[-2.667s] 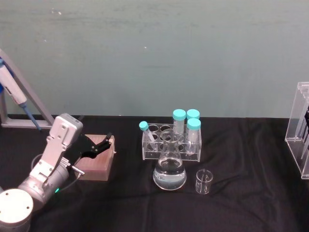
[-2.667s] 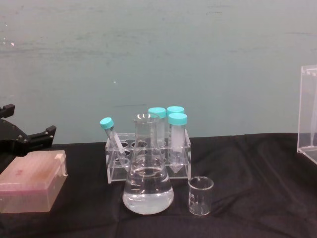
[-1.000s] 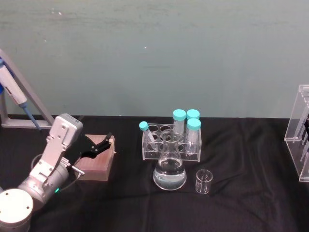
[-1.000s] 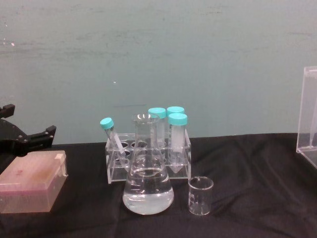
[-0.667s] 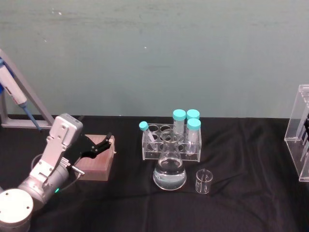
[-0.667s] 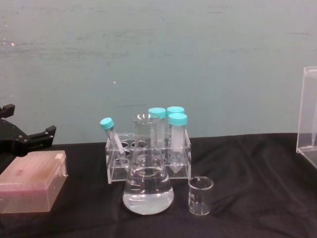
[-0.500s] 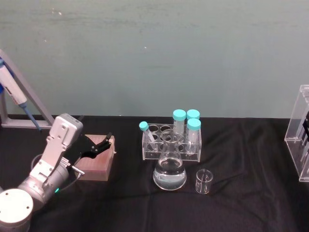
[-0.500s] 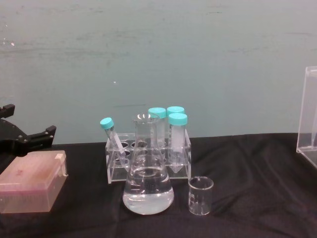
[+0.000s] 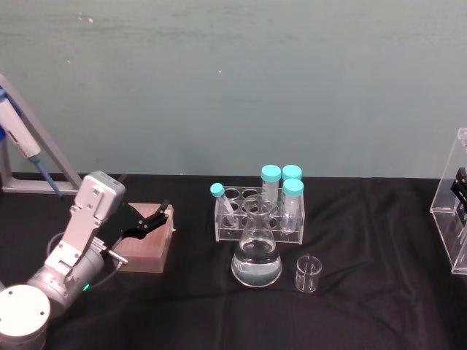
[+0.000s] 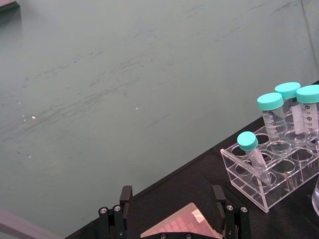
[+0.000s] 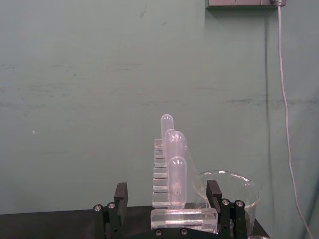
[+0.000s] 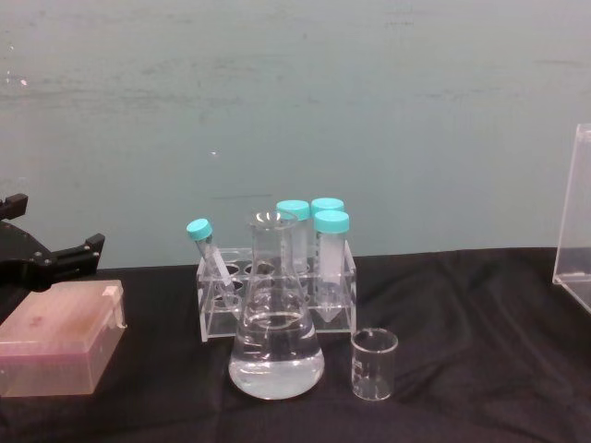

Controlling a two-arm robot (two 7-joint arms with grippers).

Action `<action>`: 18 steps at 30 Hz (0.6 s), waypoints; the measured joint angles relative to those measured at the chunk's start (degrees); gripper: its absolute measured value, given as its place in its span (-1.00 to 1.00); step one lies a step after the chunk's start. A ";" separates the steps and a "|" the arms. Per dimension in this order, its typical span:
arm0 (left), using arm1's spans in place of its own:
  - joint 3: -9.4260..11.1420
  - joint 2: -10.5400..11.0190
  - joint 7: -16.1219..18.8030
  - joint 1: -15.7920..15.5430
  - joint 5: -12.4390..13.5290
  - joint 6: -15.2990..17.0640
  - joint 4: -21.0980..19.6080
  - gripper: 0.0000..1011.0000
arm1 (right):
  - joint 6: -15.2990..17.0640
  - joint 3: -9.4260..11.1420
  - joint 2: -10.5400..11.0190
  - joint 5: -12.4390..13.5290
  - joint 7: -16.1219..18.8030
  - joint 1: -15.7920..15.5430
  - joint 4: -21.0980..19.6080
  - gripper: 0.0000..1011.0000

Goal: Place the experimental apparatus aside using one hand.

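1. Right gripper [image 11: 167, 191] fingers [image 11: 121, 191] spread, flanking one tall clear acrylic stand [image 11: 159, 184] (three plastic pipettes [image 11: 175, 169]), bench's [image 9: 365, 306] right edge.
2. One conical glass flask [image 9: 256, 262], one small glass beaker [image 9: 307, 274]: mid-bench.
3. Left gripper [image 10: 171, 191] fingers open over pink box [image 10: 184, 225].

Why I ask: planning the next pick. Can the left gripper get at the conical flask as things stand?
Probably yes. The left gripper hovers open at the pink box; open tabletop lies between it and the conical flask, in front of the tube rack.
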 joint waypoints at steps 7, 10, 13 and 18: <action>0.00 0.00 0.00 0.00 0.00 0.00 0.00 0.98 | -0.01 0.00 0.00 0.00 0.00 0.00 -0.01 0.98; 0.00 0.00 0.00 0.00 0.00 0.00 0.00 0.98 | -0.01 0.00 0.00 0.00 0.00 0.00 -0.01 0.98; 0.00 0.00 0.00 0.00 0.00 0.00 0.00 0.98 | -0.01 0.00 0.00 0.00 0.00 0.00 -0.01 0.98; 0.00 0.00 0.00 0.00 0.00 0.00 0.00 0.98 | -0.01 0.00 0.00 0.01 0.00 0.00 -0.01 0.98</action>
